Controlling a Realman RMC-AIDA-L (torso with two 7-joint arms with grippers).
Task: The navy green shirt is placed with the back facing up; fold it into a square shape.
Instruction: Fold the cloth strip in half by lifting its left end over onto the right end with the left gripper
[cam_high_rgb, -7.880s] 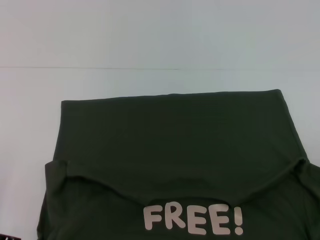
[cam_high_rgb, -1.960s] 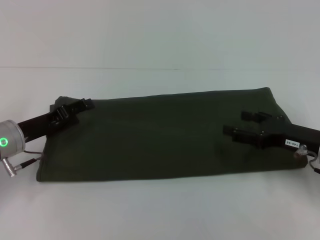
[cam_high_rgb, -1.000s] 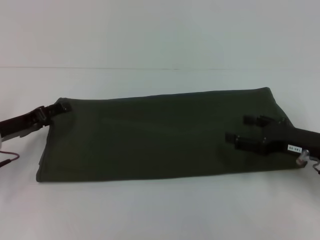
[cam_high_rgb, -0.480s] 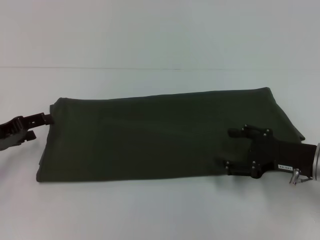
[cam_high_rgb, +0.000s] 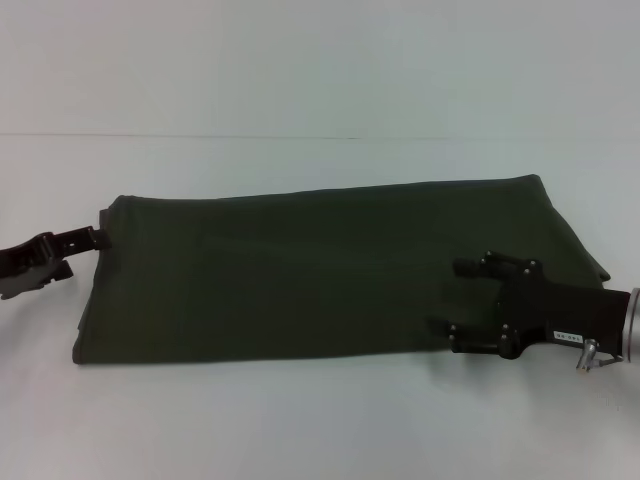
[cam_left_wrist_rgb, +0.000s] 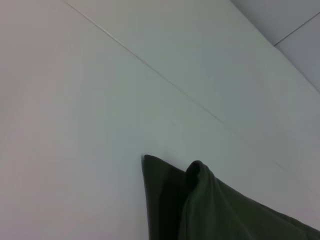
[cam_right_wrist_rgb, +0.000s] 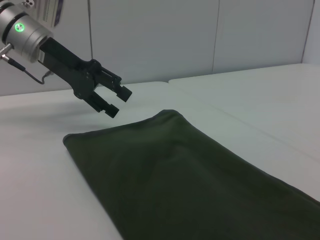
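Right hand (cam_high_rgb: 470, 308) sits nearest, low over the near right portion of the navy green shirt (cam_high_rgb: 320, 270), fingers spread apart and gripping nothing; its position at that end suggests it is set to take the short edge for a crosswise fold. The shirt lies flat on the white desk (cam_high_rgb: 320, 420) as a long folded band, plain side up, no lettering visible. Left hand (cam_right_wrist_rgb: 114, 100) hovers just off the shirt's far left corner, fingers parted and empty, clear of the cloth. Judgement: lengthwise folding appears done; band not yet square.
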